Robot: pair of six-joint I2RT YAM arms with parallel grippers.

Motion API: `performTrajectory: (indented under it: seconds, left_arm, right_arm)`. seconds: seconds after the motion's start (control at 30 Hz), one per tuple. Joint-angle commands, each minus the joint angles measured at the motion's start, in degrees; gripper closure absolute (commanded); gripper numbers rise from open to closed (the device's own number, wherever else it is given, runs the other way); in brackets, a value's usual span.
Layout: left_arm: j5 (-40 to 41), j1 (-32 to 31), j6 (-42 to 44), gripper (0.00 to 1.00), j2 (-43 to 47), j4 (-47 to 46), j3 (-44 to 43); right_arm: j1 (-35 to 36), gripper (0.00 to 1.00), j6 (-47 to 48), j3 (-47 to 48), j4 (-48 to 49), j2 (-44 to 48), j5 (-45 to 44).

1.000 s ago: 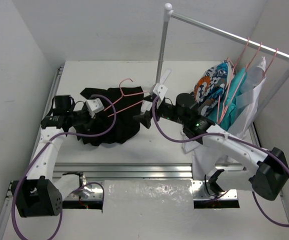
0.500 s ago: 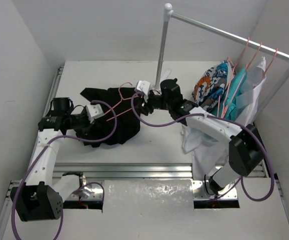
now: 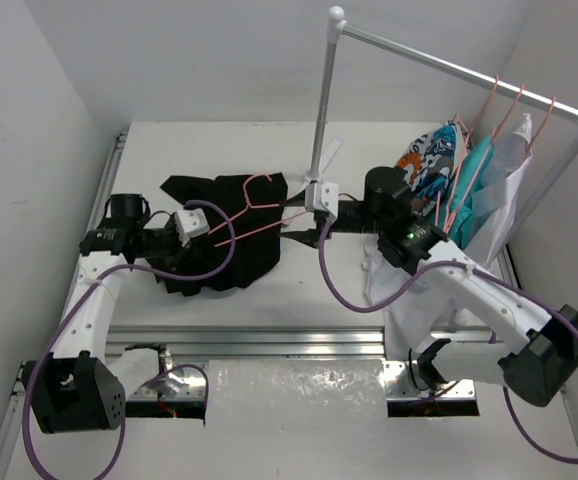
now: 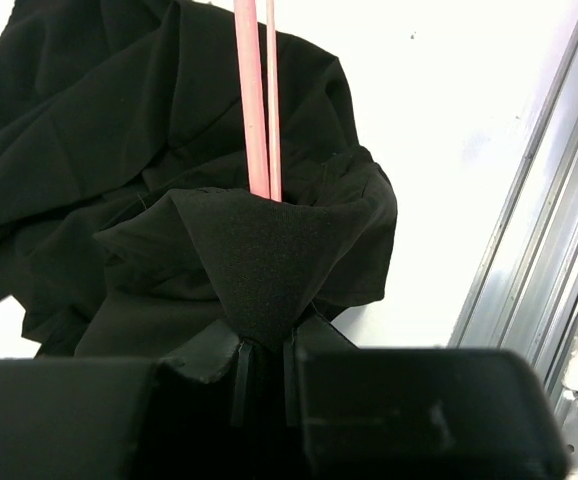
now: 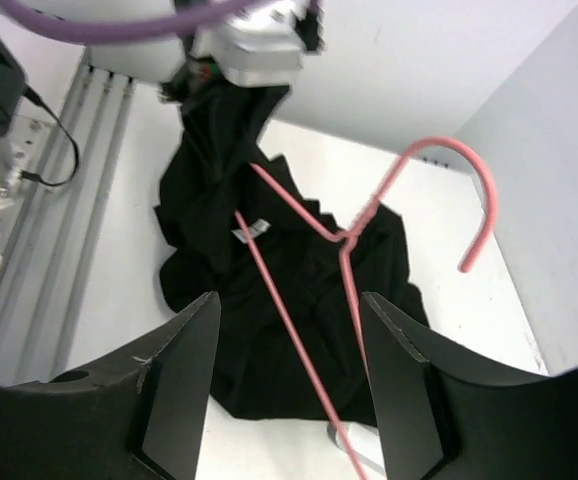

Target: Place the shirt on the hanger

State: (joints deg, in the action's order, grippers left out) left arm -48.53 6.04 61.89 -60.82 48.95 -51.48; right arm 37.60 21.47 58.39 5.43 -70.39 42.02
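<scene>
The black shirt (image 3: 231,252) lies crumpled on the white table, its white neck label (image 5: 252,232) facing up. The pink wire hanger (image 3: 247,196) lies across the shirt, hook toward the back wall. My left gripper (image 3: 207,232) is shut on a fold of the shirt (image 4: 89,130). The two wires of the hanger (image 4: 254,120) run into that fold at one corner. My right gripper (image 3: 297,228) hovers at the hanger's other end. In the right wrist view it (image 5: 289,390) is open, with the hanger (image 5: 347,238) wires passing between the fingers and touching neither.
A clothes rack stands at the back right, its upright pole (image 3: 324,90) just behind the right gripper. Patterned, teal and white garments (image 3: 449,190) hang on it from pink hangers. An aluminium rail (image 3: 249,340) runs along the near table edge. Purple cables loop off both arms.
The right gripper reached left over the hanger, then drew back right to the hanger's end. Its jaws stand narrower than a second ago. The left gripper has kept its hold.
</scene>
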Motion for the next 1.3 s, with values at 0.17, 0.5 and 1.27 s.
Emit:
performTrajectory:
  seconds: [0.17,0.5,1.27]
  left_arm:
    - [-4.3,0.1,6.0,1.00,2.8,3.1,-1.4]
    - [-9.5,0.1,9.6,1.00,4.3,7.1,-2.9]
    - [-16.6,-2.6,6.1,0.72,0.9,2.7,-3.9]
  right_arm:
    - [-1.9,0.35,0.2,7.9,-2.5,-13.7,-2.0]
    - [1.9,0.60,2.3,15.4,-5.8,-23.7,-8.7]
    - [15.0,1.00,9.3,-0.4,23.6,-15.7,-15.0]
